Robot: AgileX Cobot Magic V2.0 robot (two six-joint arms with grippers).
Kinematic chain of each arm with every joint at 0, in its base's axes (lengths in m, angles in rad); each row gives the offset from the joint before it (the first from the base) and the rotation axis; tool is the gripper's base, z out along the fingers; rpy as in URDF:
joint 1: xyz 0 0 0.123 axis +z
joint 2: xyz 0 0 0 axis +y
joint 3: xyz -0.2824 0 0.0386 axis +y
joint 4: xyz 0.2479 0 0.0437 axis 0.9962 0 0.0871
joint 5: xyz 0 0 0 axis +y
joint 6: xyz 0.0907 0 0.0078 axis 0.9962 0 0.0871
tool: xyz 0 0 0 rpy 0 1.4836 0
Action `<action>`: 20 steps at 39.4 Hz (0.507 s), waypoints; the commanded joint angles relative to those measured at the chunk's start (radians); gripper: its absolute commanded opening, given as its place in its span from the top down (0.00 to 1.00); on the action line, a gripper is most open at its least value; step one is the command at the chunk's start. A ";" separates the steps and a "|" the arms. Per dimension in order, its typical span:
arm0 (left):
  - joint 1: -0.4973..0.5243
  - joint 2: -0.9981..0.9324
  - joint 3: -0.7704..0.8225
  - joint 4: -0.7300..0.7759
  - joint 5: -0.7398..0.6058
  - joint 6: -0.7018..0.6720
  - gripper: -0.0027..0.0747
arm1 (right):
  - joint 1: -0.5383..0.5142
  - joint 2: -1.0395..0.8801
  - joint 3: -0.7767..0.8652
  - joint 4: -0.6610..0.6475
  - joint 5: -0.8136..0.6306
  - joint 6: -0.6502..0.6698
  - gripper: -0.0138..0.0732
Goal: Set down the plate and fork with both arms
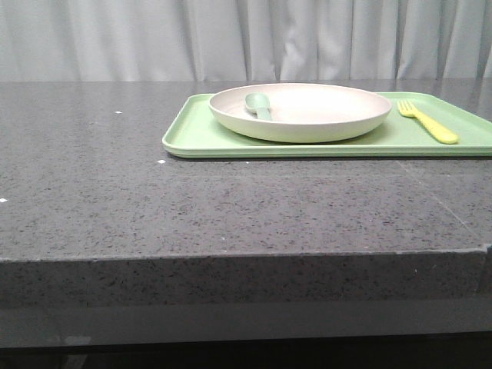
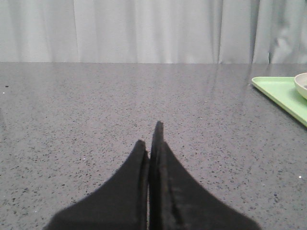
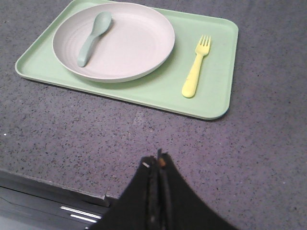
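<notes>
The cream-white plate sits on the left part of a light-green tray at the back of the table. It also shows in the right wrist view and at the edge of the left wrist view. The pale-yellow fork lies on the tray to the plate's right, tines away from me; the right wrist view shows it too. My left gripper is shut and empty over bare table, left of the tray. My right gripper is shut and empty above the table's front edge.
A grey-green spoon lies in the plate, also in the right wrist view. The tray shows whole there and its corner in the left wrist view. The grey speckled table ends at a front edge. White curtain behind.
</notes>
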 commanded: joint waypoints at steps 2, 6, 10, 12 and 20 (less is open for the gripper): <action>0.000 -0.023 0.003 -0.033 -0.102 0.002 0.99 | -0.007 0.004 -0.027 -0.008 -0.068 -0.008 0.92; 0.000 -0.023 0.003 -0.033 -0.108 0.002 0.99 | -0.007 0.004 -0.027 -0.008 -0.068 -0.008 0.92; 0.000 -0.023 0.003 -0.033 -0.113 0.002 0.99 | -0.007 0.004 -0.027 -0.008 -0.068 -0.008 0.92; 0.000 -0.023 0.003 -0.041 -0.115 0.002 0.99 | -0.007 0.004 -0.027 -0.008 -0.068 -0.008 0.92; 0.000 -0.021 0.003 -0.041 -0.115 0.002 0.99 | -0.007 0.004 -0.027 -0.008 -0.068 -0.008 0.92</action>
